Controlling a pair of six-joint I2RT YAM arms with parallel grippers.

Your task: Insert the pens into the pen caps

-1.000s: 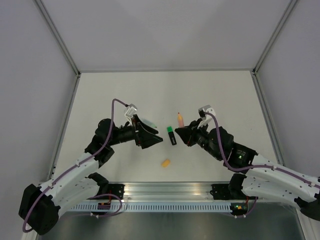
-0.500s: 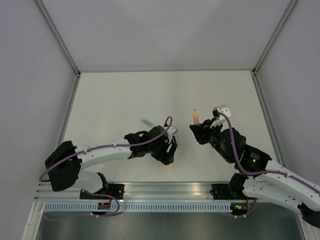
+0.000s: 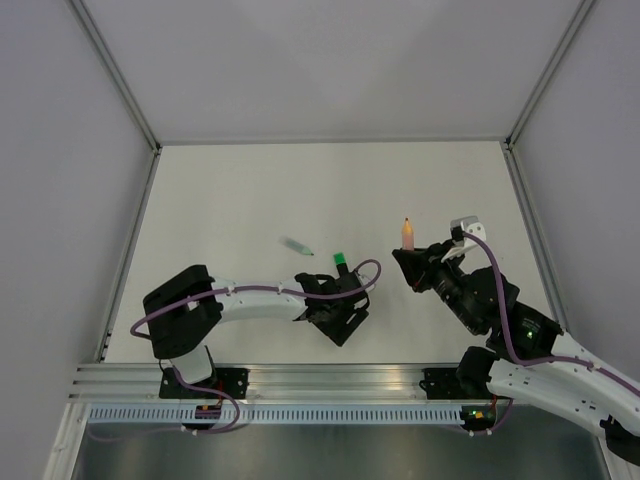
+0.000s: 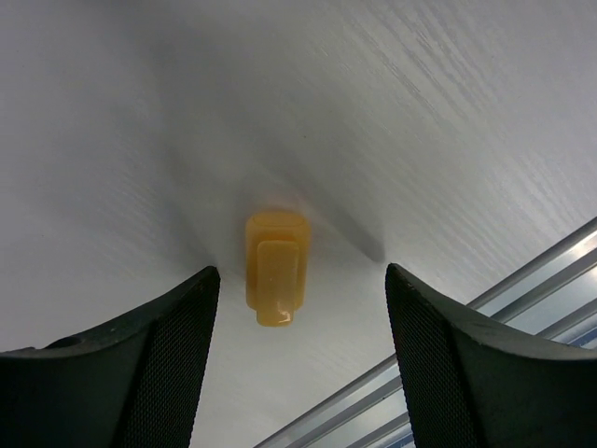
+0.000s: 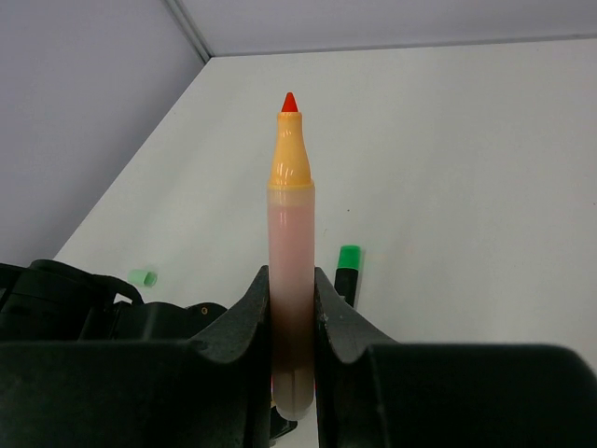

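Note:
An orange pen cap lies on the table between the spread fingers of my open left gripper, which touch nothing. From above, that gripper hides the cap. My right gripper is shut on the orange-pink pen, held upright with its red tip up; in the top view the pen stands right of centre. A black pen with a green end lies just beyond the left gripper. The pale green pen lies farther left.
An aluminium rail runs along the near table edge, close to the left gripper, and shows in the left wrist view. Grey walls enclose the table on three sides. The left arm stretches across the front.
The left arm swung down toward the near edge and now stands over the orange cap, jaws slightly narrower. The right gripper carried the orange-pink pen to the right.

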